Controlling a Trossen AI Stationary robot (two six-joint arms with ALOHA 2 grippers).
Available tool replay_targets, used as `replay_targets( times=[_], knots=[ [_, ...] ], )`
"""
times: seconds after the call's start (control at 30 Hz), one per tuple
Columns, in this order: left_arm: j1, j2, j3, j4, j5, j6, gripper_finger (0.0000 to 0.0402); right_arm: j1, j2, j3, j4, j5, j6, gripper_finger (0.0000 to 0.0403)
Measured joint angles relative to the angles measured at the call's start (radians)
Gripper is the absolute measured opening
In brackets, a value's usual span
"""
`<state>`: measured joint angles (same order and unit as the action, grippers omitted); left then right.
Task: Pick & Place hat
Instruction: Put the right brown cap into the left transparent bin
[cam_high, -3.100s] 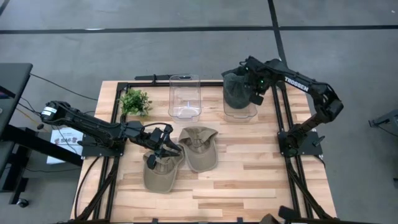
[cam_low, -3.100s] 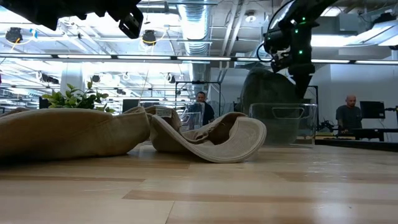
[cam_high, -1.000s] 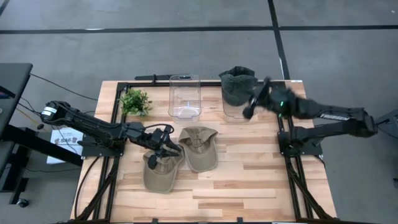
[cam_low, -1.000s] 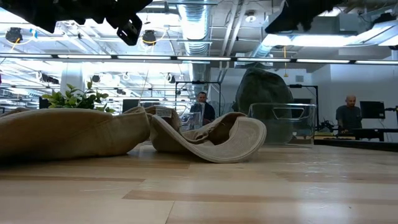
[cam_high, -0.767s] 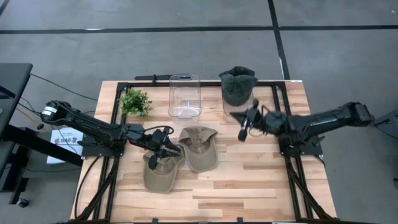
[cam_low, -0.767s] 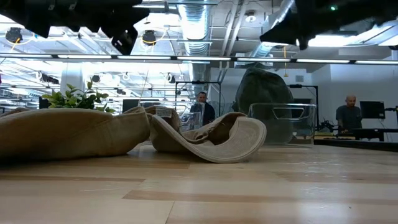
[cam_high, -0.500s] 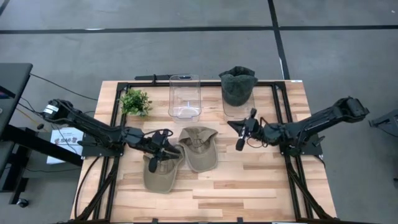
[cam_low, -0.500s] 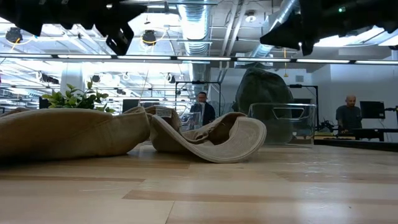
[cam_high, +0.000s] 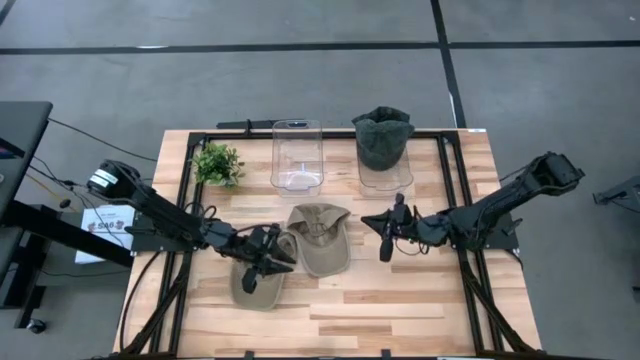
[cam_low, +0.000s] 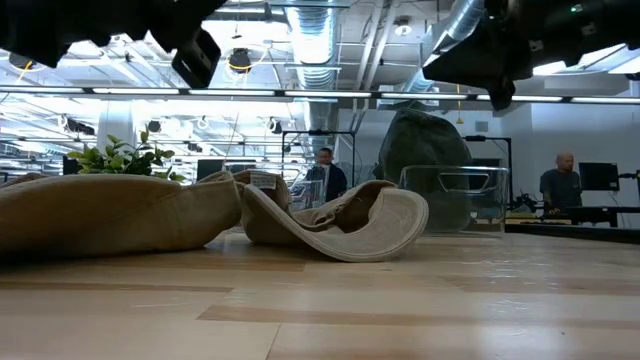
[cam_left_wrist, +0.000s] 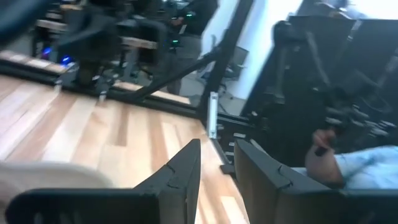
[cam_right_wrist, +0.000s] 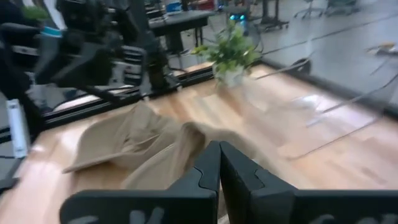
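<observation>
A pale wooden plank surface (cam_high: 400, 290) framed by black rails, its front and right parts bare. Two soft tan caps lie left of centre: one cap (cam_high: 322, 238) upside down, the other cap (cam_high: 252, 282) under the left pincer (cam_high: 262, 262), whose fingers stand slightly parted, gripping nothing visible. The right pincer (cam_high: 386, 232) hovers closed and empty over bare wood near the middle. At the back edge, a dark green hat (cam_high: 383, 138) sits in one clear plastic bin (cam_high: 386, 180), beside an empty clear bin (cam_high: 297, 155).

bare boards (cam_high: 420, 290) front right, bins (cam_high: 297, 155) blocking rear
</observation>
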<state>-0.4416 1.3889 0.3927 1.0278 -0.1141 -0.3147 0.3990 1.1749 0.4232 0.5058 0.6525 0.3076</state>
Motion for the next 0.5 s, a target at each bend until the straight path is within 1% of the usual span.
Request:
replay_targets(
  times=[0.13, 0.27, 0.37, 0.5],
  knots=[
    [0.0, 0.038, 0.0, 0.02, -0.053, -0.066, 0.0095, 0.035, 0.04, 0.0, 0.003, -0.002, 0.112, 0.0],
    [-0.018, 0.077, 0.029, 0.036, -0.058, -0.115, 0.0095, 0.067, 0.087, 0.0, 0.004, -0.002, 0.165, 0.0],
    [-0.047, 0.11, 0.081, 0.037, -0.054, -0.099, 0.0095, 0.082, 0.11, 0.0, 0.011, -0.002, 0.166, 0.0],
    [-0.064, 0.126, 0.15, 0.037, -0.05, -0.029, 0.0095, 0.092, 0.123, 0.0, 0.014, 0.001, 0.21, 0.0]
  ],
)
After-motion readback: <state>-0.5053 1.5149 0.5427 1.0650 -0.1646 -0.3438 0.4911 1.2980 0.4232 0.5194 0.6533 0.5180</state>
